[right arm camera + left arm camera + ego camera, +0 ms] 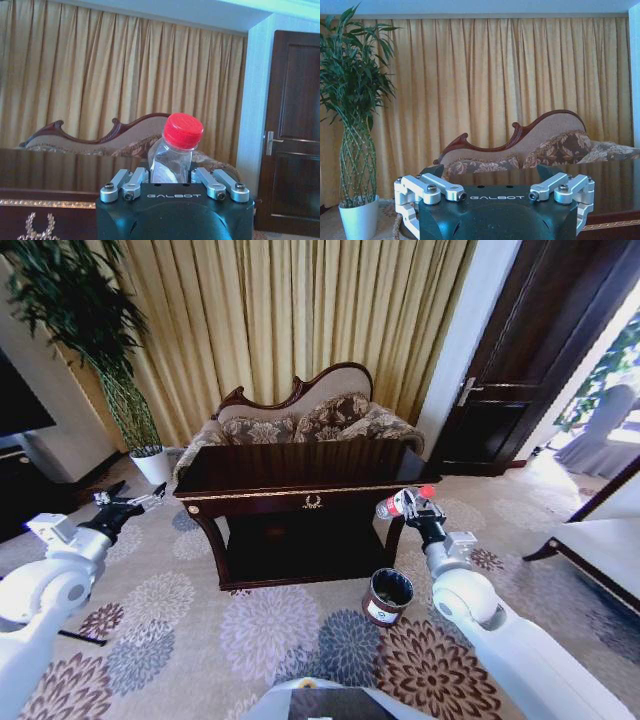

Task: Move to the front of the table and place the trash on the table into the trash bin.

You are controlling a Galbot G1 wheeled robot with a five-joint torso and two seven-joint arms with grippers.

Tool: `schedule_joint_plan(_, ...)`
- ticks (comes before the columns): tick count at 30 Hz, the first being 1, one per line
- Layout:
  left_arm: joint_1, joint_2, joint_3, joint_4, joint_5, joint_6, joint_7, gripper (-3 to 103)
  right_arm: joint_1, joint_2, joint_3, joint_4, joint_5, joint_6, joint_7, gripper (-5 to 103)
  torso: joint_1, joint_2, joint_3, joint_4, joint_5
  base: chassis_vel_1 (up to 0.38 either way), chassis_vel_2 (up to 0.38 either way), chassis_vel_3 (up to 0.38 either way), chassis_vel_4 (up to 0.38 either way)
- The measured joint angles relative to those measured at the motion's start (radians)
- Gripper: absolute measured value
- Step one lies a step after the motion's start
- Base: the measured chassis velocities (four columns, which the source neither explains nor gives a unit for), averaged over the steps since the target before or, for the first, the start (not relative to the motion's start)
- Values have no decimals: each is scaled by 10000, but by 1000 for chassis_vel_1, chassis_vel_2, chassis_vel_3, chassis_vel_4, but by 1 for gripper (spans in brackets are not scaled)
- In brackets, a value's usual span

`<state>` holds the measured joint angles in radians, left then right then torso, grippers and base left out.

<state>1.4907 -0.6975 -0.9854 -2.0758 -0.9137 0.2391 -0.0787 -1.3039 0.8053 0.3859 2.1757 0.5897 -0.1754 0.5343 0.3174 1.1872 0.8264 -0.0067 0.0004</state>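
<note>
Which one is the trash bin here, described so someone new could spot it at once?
Start at the dark table in front of the sofa. On the carpet by its front right leg stands the trash bin, below the right gripper holding the bottle. It is small, round, dark brown with a black liner and white label, unlike the white plant pot.

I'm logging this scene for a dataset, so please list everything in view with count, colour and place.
table: one, dark glossy wood with gold trim, centre, before the sofa
water bottle: one, clear with red cap, in the right pincer, off the table's right end
trash bin: one, dark brown, black liner, on the carpet by the table's right leg
sofa: one, floral, carved dark frame, behind the table
plant: one, green, white pot, left of the sofa
curtains: golden, back wall
door: one, dark wood, right
left pincer: one, open, left of the table
right pincer: one, holding the bottle
</note>
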Motion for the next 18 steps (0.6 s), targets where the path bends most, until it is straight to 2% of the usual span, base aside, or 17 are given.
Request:
schedule_joint_plan(6, -6, -130, 96, -88, 49, -28, 3, 100, -97, 159, -329, -747, -442, -77, -156, 32, 4, -3, 1, -4, -2, 0, 0, 0, 0)
schedule_joint_plan(14, 159, -272, -33, -371, 26, -46, 8, 100, 768, 236, -692, -3061, -967, 185, -539, 32, 3, -2, 1, -1, 1, 0, 0, 0, 0)
schedule_joint_plan(18, 271, -399, -53, -561, 39, -47, -7, 100, 1324, 306, -868, -4937, -1696, 595, -925, 32, 4, -2, 1, -1, -2, 0, 0, 0, 0)
